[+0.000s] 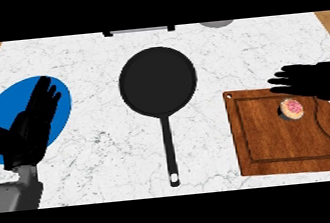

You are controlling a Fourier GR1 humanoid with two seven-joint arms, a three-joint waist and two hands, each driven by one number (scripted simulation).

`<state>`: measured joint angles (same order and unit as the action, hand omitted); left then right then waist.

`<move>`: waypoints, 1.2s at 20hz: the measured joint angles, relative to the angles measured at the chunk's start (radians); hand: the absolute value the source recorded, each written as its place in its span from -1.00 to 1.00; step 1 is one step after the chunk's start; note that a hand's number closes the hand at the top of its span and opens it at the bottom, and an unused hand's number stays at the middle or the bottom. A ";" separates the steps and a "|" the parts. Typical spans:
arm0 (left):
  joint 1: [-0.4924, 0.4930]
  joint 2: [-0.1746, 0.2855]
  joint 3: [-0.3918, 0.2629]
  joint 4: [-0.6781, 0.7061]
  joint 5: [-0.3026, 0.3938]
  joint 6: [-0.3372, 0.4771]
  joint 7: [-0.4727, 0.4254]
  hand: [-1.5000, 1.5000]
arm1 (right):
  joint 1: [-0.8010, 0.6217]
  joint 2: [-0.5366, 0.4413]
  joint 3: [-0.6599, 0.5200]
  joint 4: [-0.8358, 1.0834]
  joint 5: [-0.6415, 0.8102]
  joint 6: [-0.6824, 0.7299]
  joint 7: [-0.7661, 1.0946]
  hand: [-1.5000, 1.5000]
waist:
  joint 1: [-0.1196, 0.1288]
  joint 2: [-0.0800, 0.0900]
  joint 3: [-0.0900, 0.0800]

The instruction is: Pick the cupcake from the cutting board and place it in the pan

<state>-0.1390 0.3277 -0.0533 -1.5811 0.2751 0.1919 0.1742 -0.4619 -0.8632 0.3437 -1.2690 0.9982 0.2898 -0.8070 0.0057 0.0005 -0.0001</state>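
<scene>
right fingers (280, 81): stretched out flat and a little fanned at the tips; they curl round nothing and pinch nothing
right hand (312, 82): hovers over the far edge of the cutting board, palm down as far as the view tells; whether it touches the wood cannot be told
cupcake (292, 108): just nearward of those fingers, beside the palm's edge, apart from the hand; pink-topped, upright, in plain sight on the board's far part
cutting board (289, 144): wooden, grooved round its rim; it lies beneath the fingers and runs from them toward the robot
frying pan (157, 81): black, well apart from the fingertips, out past them on the robot's left; nothing in its bowl; its handle (169, 148) points back toward the robot
marble counter (102, 154): bears the board and the pan
left hand (35, 118): far across from the working fingers, resting, fingers straight and up, in front of a blue plate (5, 116)
step in hand: by my reading, the approach to the pick; the cupcake is not yet grasped
next move calls for: bringing the hand nearward and down so fingers and thumb straddle the cupcake; closing on its sides, not its soft top; then a lift clear of the board and a carry leftward over the pan's bowl
</scene>
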 measured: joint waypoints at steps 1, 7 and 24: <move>-0.002 -0.004 0.006 0.007 -0.003 -0.004 0.000 0.00 | 0.001 0.008 -0.007 0.007 0.013 0.001 -0.007 -1.00 | 0.000 0.000 0.000; 0.001 -0.024 0.020 0.002 -0.025 -0.025 0.005 0.00 | -0.032 0.086 -0.015 0.085 0.106 -0.007 -0.014 -1.00 | 0.001 0.000 0.000; -0.026 -0.081 0.064 0.026 -0.085 -0.061 0.018 0.00 | -0.033 0.267 -0.072 0.251 0.282 -0.060 -0.065 1.00 | -0.001 0.000 0.000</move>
<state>-0.1649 0.2470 0.0104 -1.5555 0.1902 0.1307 0.1924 -0.4948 -0.5960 0.2713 -1.0180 1.2803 0.2298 -0.8723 0.0051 0.0009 0.0002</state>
